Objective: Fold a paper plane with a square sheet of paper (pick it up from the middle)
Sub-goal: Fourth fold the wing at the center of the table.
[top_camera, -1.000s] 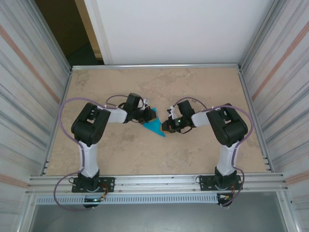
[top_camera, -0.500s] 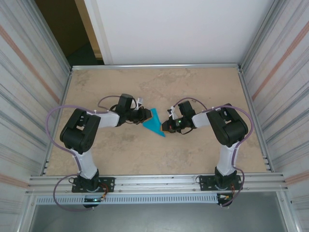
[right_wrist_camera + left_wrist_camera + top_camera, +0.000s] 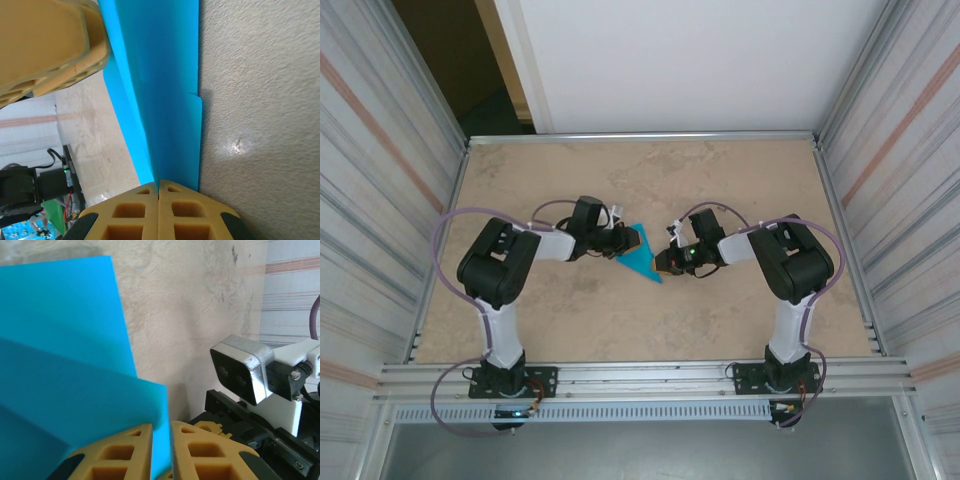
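Teal-blue, thin, creased square sheet of paper (image 3: 642,256) lies mid-surface on the tan mottled table (image 3: 740,180), clear of every edge. It looks light, limp and tearable, so it is best pinched at creases. The yellow-fingered right gripper (image 3: 159,186) clamps its tip. The yellow-fingered left gripper (image 3: 161,429) stands narrowly parted around a raised flap.
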You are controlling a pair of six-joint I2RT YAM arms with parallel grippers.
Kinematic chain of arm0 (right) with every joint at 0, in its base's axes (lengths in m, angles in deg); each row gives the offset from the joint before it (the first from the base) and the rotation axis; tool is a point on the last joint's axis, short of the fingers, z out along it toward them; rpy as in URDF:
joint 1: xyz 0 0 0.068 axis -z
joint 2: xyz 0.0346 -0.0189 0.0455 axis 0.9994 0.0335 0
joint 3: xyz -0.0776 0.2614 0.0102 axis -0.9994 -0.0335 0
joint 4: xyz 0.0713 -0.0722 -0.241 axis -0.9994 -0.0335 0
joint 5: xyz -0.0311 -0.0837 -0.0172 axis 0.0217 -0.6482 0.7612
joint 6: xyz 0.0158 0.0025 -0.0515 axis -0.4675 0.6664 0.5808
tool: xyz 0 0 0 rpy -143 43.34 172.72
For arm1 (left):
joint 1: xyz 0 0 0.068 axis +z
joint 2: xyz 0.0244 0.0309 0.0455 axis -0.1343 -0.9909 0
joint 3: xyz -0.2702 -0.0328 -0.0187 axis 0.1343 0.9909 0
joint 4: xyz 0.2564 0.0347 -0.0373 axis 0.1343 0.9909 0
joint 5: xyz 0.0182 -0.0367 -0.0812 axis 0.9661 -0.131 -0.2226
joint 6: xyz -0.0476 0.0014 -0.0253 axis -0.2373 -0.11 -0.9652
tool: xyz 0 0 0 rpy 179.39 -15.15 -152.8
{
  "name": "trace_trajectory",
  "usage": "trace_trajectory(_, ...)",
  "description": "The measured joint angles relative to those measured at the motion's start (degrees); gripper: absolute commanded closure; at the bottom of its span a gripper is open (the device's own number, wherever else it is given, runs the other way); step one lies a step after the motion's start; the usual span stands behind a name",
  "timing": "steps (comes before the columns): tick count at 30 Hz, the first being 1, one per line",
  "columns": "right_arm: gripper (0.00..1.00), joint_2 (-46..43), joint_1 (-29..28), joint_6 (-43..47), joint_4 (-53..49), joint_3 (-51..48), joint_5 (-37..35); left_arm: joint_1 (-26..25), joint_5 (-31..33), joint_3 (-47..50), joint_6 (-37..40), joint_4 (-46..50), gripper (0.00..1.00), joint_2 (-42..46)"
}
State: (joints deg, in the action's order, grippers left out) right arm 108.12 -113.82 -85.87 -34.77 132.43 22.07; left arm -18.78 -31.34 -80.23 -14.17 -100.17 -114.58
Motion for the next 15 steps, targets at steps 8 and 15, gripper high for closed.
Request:
trace_trajectory(8, 0.86, 0.0, 0.2, 0.0, 0.2, 0.0, 1.0, -0.2, 0.0, -1.2, 0.0, 0.0, 0.83, -1.3)
trace_trajectory(15, 0.93, 0.2, 0.2, 0.0, 0.0, 0.0, 0.6, -0.2, 0.0, -2.0, 0.1, 0.2, 0.83, -2.5)
